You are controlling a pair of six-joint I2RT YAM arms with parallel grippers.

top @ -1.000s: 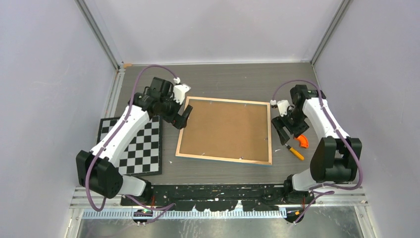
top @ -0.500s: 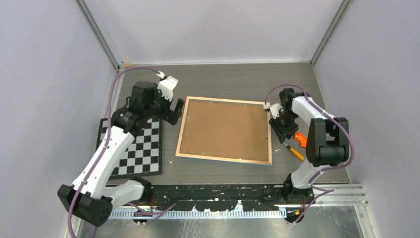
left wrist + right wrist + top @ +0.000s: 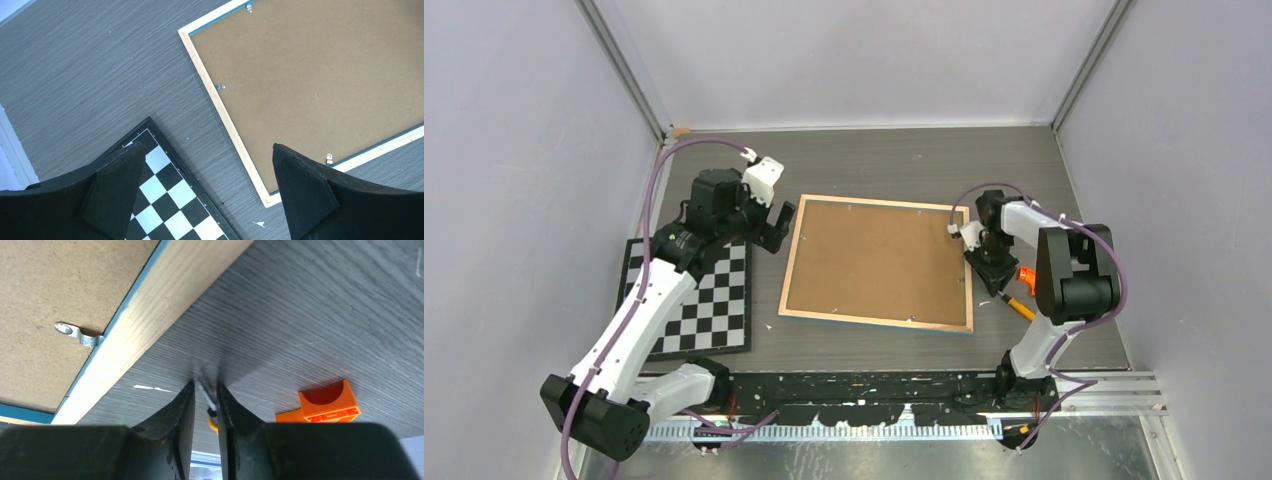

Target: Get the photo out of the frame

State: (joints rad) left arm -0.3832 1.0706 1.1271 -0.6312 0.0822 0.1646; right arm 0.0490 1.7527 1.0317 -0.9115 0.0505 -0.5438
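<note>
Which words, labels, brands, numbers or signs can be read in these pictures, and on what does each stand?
None can be read in any view.
On the orange plastic piece: raised marks on its front face, too blurred to read.
On the frame: bare brown back, no label visible.
On the checkerboard: only black and white squares, no letters or numbers visible.

Pale grey walls (image 3: 854, 60) enclose a dark wood-grain surface (image 3: 874, 150), with metal posts (image 3: 624, 70) at both back corners, evenly lit.
</note>
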